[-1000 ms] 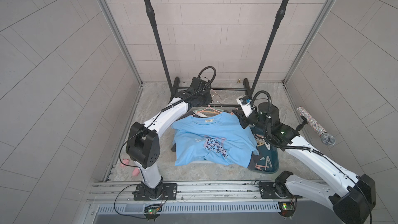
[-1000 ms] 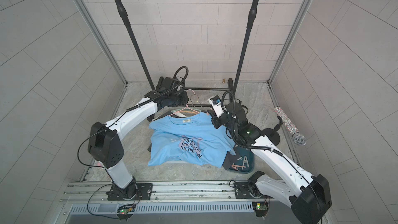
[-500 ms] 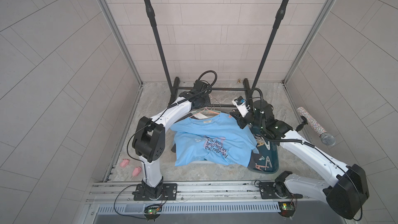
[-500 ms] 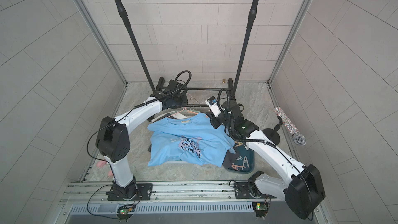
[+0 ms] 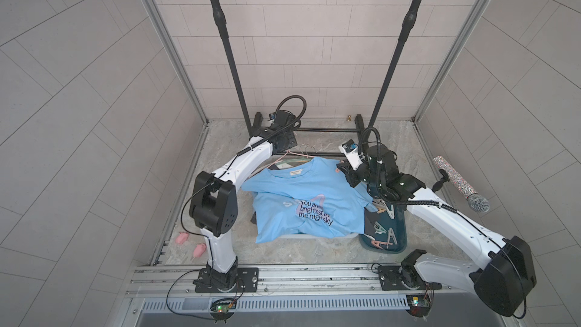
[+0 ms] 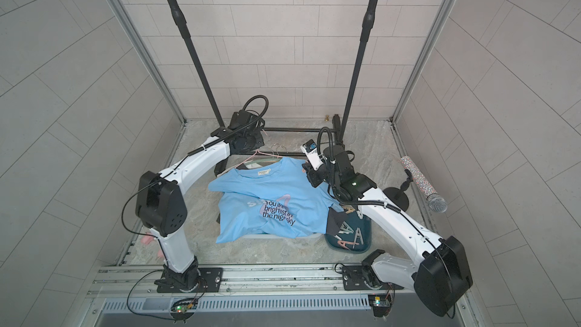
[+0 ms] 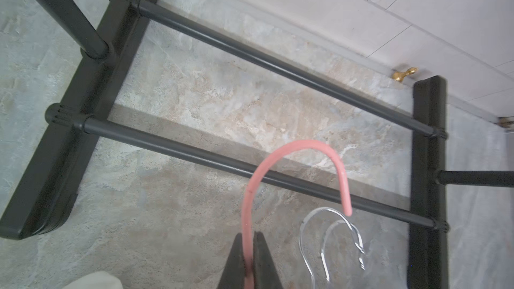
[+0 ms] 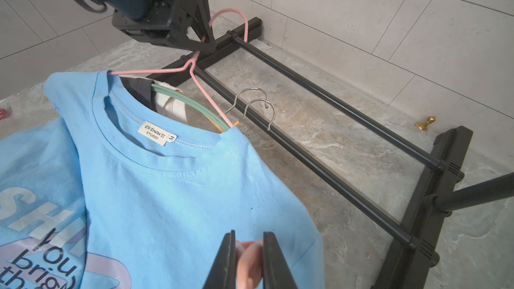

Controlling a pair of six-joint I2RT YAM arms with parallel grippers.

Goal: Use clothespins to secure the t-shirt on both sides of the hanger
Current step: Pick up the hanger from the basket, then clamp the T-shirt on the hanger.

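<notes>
Your right gripper [image 8: 249, 236] is pinching a coral pink clothespin [image 8: 250, 262] between narrow jaws. It's sitting at the blue t-shirt [image 8: 155, 190] shoulder on that arm's side; can't tell if it's touching the fabric. Your left gripper [image 7: 249, 248] is clamping the pink hanger [image 7: 306, 143] by the neck below the hook, jaws closed on the wire. Spare clothespins [image 5: 390, 235] are lying in the dark tray [image 5: 404, 231] beside the right arm. Collar label [image 8: 155, 133] is reading "ER SHAN SI STUDIO", size tab "M". Chest print [image 5: 314, 213] is reading "You are brightest in the night sky".
</notes>
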